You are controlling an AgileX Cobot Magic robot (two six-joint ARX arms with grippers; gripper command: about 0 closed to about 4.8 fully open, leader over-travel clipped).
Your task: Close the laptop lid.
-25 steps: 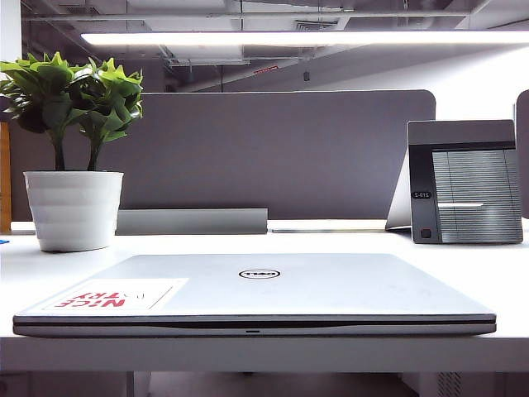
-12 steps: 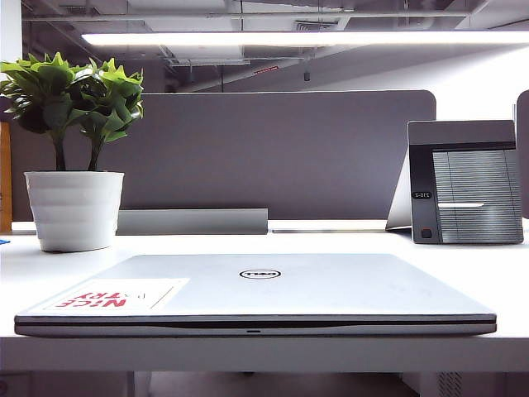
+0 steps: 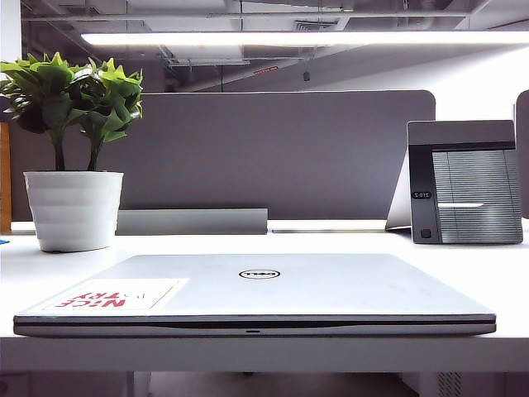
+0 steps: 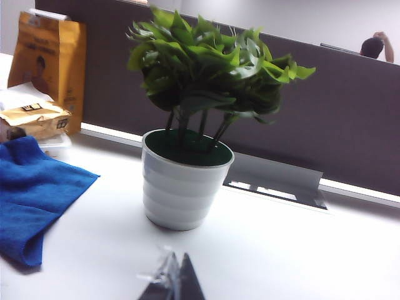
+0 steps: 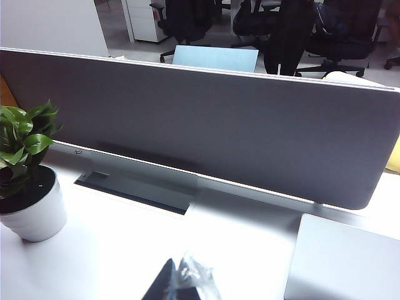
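The laptop lid point(image 3: 331, 285) lies flat down on its base at the front of the white desk point(image 3: 463, 256). Its silver outer face is up, showing the oval Dell logo point(image 3: 259, 274) and a white sticker with red letters point(image 3: 116, 296). Only a thin dark seam shows along the front edge. Neither gripper appears in the exterior view. In the left wrist view my left gripper point(image 4: 177, 275) is shut, empty, above bare desk in front of the plant pot point(image 4: 181, 190). In the right wrist view my right gripper point(image 5: 182, 278) is shut, empty, over the desk.
A potted green plant point(image 3: 73, 207) stands back left, and a grey-black ribbed-panel device point(image 3: 467, 194) back right. A grey divider point(image 3: 273, 149) runs along the desk's rear. A blue cloth point(image 4: 31, 194) and paper bags point(image 4: 53, 69) lie left of the plant. A flat grey panel point(image 5: 347, 262) sits by the right gripper.
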